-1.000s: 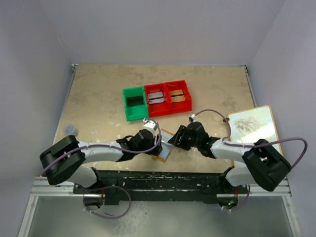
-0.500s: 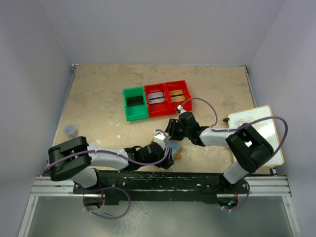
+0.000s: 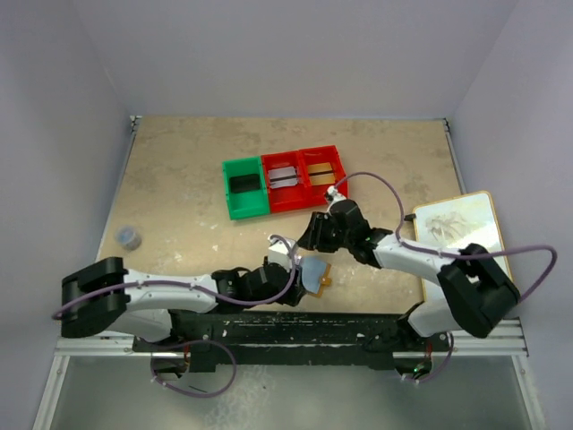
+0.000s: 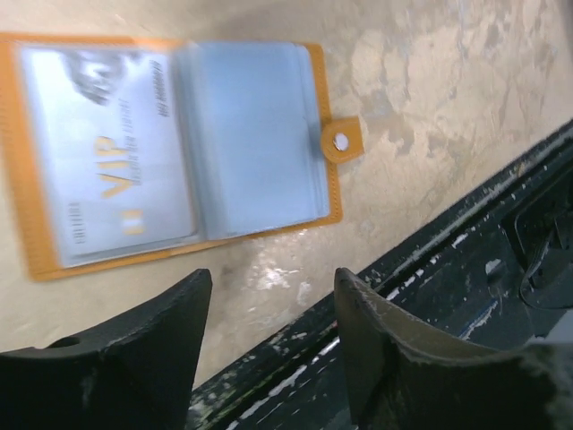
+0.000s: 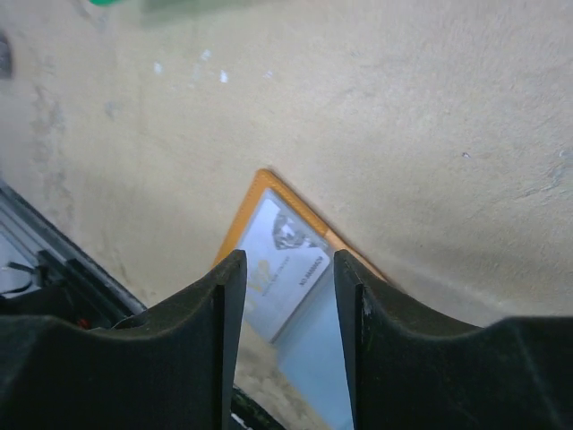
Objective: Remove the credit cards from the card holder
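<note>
Orange-tan card holder (image 4: 179,152) is lying flat open on the table (image 3: 179,179), close to the near edge and right by the black rail (image 4: 466,269), with the two grippers on either side of it. From the left wrist view you can see one pale grey-white card (image 4: 116,175) with gold "VIP" lettering tucked into the pocket of one half. The other half is just blue-grey sleeves, and the little tab clasp (image 4: 341,141) sticks out to the side, unsnapped. Left gripper (image 4: 273,282) sits low beside the holder, over the table edge, fingers spread with nothing between them. Right gripper (image 5: 286,264) hangs over the holder from the far side, fingers apart too, and the card half shows through the gap; can't tell if it's touching. Further back there's a green bin (image 3: 243,208) and two red bins (image 3: 304,204) in a row, plus a white tan-edged board (image 3: 461,231) off to the right.
</note>
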Available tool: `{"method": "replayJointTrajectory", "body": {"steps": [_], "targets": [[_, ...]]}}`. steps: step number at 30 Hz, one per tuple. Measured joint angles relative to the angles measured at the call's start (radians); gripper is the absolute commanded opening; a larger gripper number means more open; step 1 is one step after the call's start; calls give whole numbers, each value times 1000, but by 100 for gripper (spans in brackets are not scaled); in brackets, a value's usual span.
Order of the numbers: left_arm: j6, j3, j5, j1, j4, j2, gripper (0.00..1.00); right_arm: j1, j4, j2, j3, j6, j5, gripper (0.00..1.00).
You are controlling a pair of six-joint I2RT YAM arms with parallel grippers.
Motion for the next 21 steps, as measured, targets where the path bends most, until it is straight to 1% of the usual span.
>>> {"method": "replayJointTrajectory", "body": {"steps": [2,4,5,6,10,11,14,17,21], "targets": [[13,2,-54,0,-68,-66,60,1,9,-55,-10,17,18,46],[24,10,-108,9,-134,-122,56,1,43,-109,-42,49,17,45],[29,14,-122,26,-163,-140,53,2,72,-132,-68,69,14,44],[35,17,-126,60,-185,-150,50,2,92,-142,-88,86,12,43],[54,18,-135,224,-265,-138,47,27,180,-139,-188,174,-6,41],[58,18,-135,240,-274,-134,46,39,191,-132,-201,189,-10,40],[74,25,-129,250,-293,-111,43,87,250,-101,-232,249,-10,38],[86,64,-121,249,-309,-61,41,124,313,-87,-254,308,0,38],[98,121,-111,249,-309,-18,41,142,396,-74,-288,366,17,38]]}}
